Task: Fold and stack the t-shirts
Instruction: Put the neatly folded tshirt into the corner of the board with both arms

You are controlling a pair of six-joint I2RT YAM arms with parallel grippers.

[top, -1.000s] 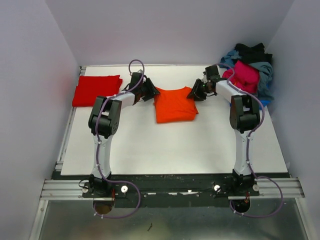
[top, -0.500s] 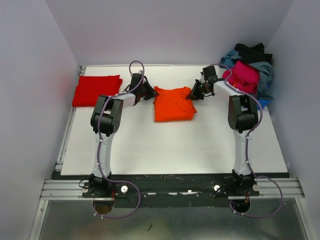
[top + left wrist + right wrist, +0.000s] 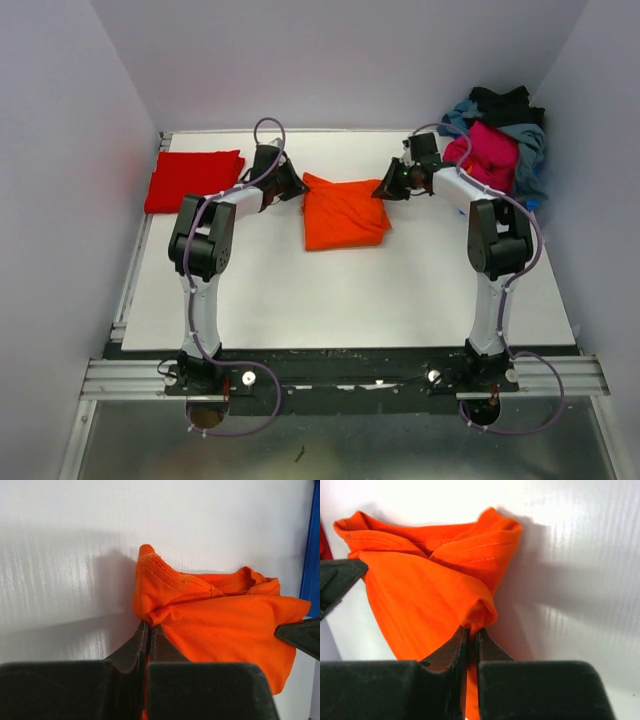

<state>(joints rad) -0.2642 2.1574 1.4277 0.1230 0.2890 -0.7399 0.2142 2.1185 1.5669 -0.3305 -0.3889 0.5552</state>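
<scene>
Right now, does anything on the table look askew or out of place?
Nothing damaged. The orange shirt is bunched at its far corners, pinched by the left gripper and right gripper. Unfolded shirts lie heaped far right.

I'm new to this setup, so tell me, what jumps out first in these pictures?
A bright orange t-shirt lies on the white table, toward its far middle, pinched at two far corners by the left fingers and the right fingers, both shut on it. A folded red t-shirt lies at the far left, and a jumbled pile of t-shirts fills the far right corner.
</scene>
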